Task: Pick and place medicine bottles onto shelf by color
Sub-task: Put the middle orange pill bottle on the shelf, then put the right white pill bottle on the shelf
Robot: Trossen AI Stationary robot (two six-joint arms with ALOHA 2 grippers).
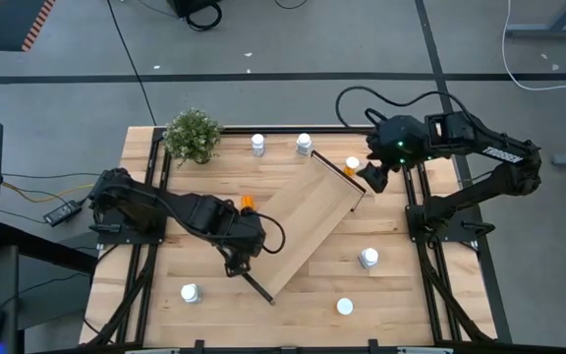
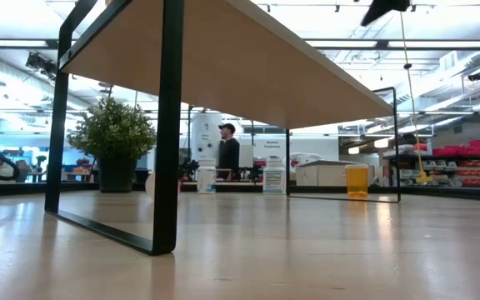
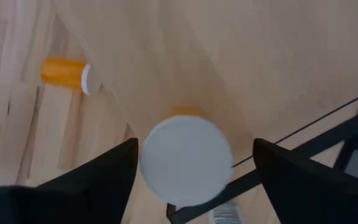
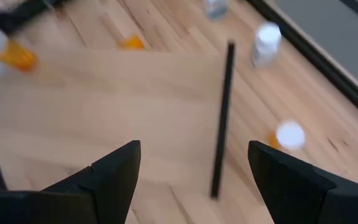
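The shelf lies slantwise at mid-table on black end rails. My left gripper is open over the shelf's near-left end, one finger on each side of an upright orange bottle with a white cap, which seems to stand on the board by the rail. My left arm hides this bottle in the high view. Another orange bottle lies on its side on the table beside the shelf's long edge. My right gripper hangs open above the shelf's far-right end, next to a standing orange bottle.
White bottles stand at the far edge and on the near half. A potted plant sits at the far-left corner. A person stands in the room beyond the table.
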